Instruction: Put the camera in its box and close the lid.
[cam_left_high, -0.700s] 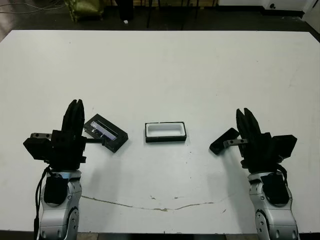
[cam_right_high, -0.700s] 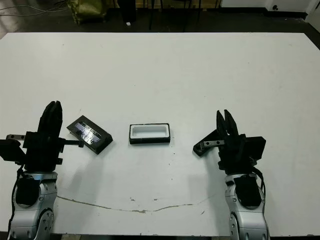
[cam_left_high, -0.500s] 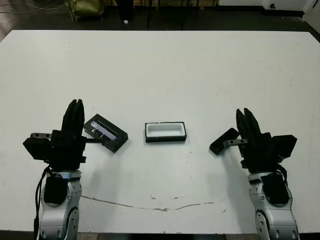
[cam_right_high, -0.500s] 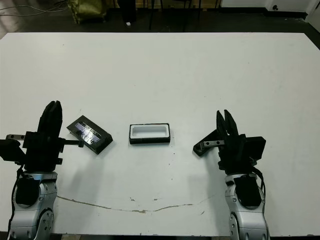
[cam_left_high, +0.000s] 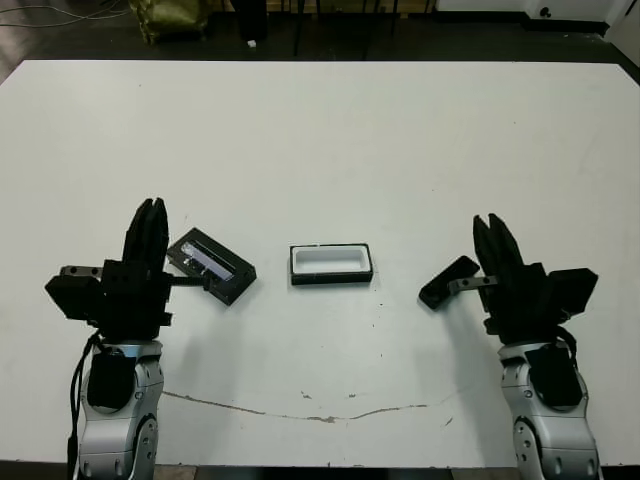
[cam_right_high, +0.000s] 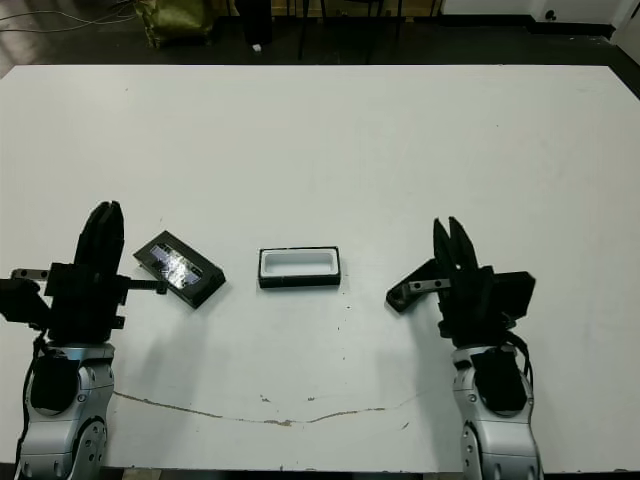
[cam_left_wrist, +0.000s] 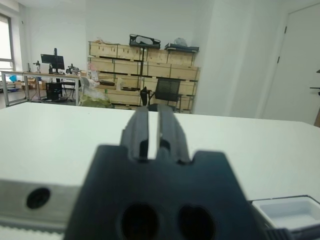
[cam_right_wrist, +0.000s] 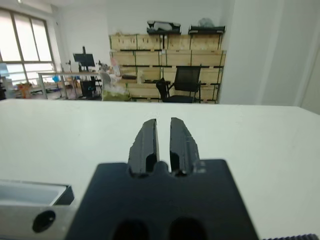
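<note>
On the white worktop (cam_left_high: 330, 140), the box (cam_left_high: 331, 264) sits open near the centre, white lining facing up, nothing inside it. Left of it, well apart, the lid (cam_left_high: 211, 265) lies flat at an angle, its silvery-purple strip facing up. Right of the box, also apart, the camera (cam_left_high: 447, 282) lies at a slant; its near end is partly masked by a metal bracket on the right arm, so contact between the two cannot be determined, and the glossy face cannot be made out from the head views.

The left gripper (cam_left_high: 148, 228) stands just beside the lid's left end, with a thin rod from the arm's body reaching toward the lid; whether it touches is unclear. Fingers point away from the robot, and the left wrist view shows them parallel with a narrow slit between, clamped on nothing. That view cuts off all but a corner of the box at its edge.

The right gripper (cam_left_high: 496, 238) stands beside the camera, fingers likewise pointing forward, nearly together with a thin gap, holding nothing. Both forearms rise upright from the near worktop edge. A thin dark crack line (cam_left_high: 320, 413) crosses the worktop surface between the arms.
</note>
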